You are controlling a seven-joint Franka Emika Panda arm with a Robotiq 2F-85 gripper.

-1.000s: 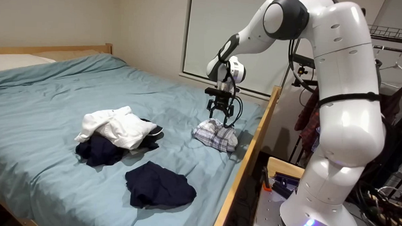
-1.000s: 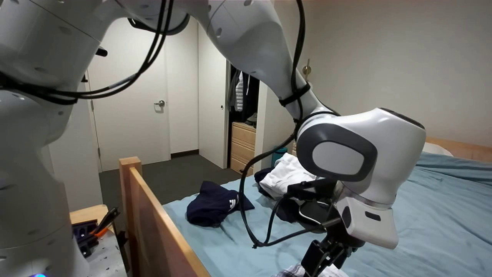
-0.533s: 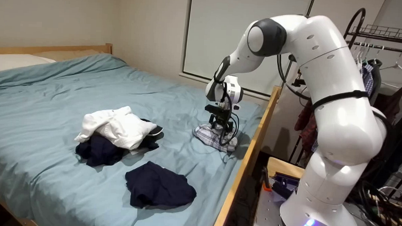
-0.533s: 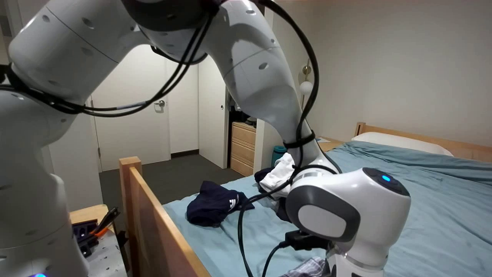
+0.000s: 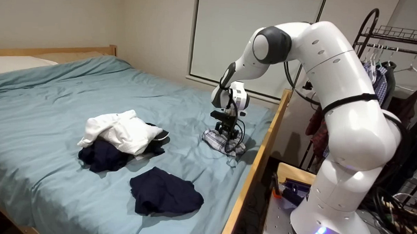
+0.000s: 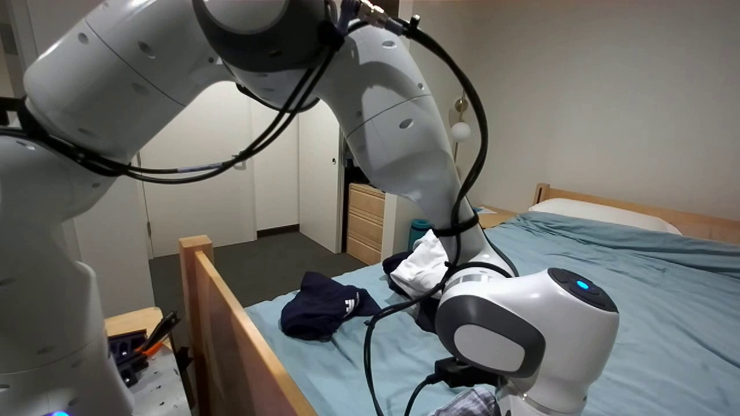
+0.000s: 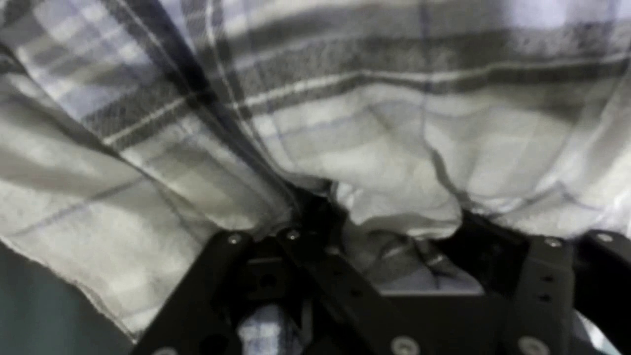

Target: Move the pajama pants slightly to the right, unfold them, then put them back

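Observation:
The plaid grey-and-white pajama pants (image 5: 212, 140) lie bunched on the blue bed near the wooden rail. Only a small part of the pants (image 6: 469, 403) shows in an exterior view, at the bottom edge beside the arm. My gripper (image 5: 226, 134) points down into the top of the pants, its fingertips sunk in the cloth. In the wrist view the pants (image 7: 443, 59) fill most of the picture. The fingers of my gripper (image 7: 402, 217) stand apart, with a bulging fold between them. The fingertips are partly hidden by cloth.
A dark navy garment (image 5: 166, 194) lies on the bed toward the near end. A white garment (image 5: 123, 131) lies on dark clothes with a black cap (image 5: 162, 135) beside it. The wooden bed rail (image 5: 259, 154) runs between bed and robot base. Cables hang beside the wrist.
The arm has lowered, and the gripper has gone from just above the pants down into them. Over the last half second it has moved slightly left in an exterior view, and the pants have shifted slightly.

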